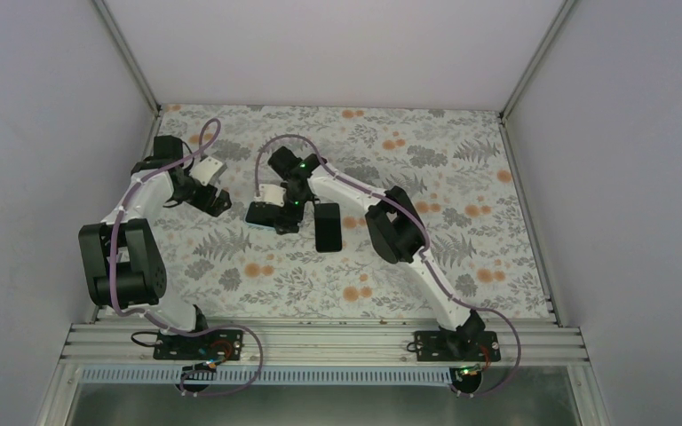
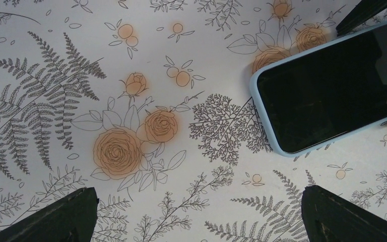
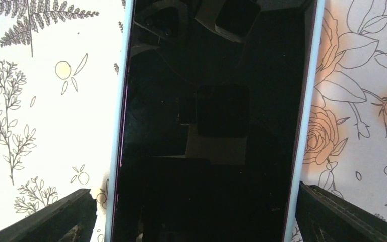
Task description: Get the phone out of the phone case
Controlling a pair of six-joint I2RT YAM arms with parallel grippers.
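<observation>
The phone [image 3: 216,126] lay flat on the bench [image 1: 462,177], screen up, near the middle of the flowered cover. It sat in its phone case [image 3: 306,101], a pale blue shell that showed only as a thin smooth rim around the glass, rounded at the corners. The screen was black and unlit. From the right wrist camera it was glossy enough to throw back dim, blocky reflections of the hardware above it. I could see no crack or mark on the glass. The rim hugged the screen evenly along both long sides.

The right arm [image 1: 408,240] reached in from its base and bent back toward the centre, with its wrist over the phone. The right fingers [image 3: 55,219] were spread wide, one on each side of the phone's width, and gripped nothing. The tip on the rose-patterned side stood just beside the case edge. I could not tell whether it touched.

The left arm [image 1: 142,204] was folded over the left part of the bench. The left fingers [image 2: 350,217] were also spread wide and empty above bare fern and rose print. One rounded end of the cased phone showed in the upper right of that wrist's view, apart from both tips.
</observation>
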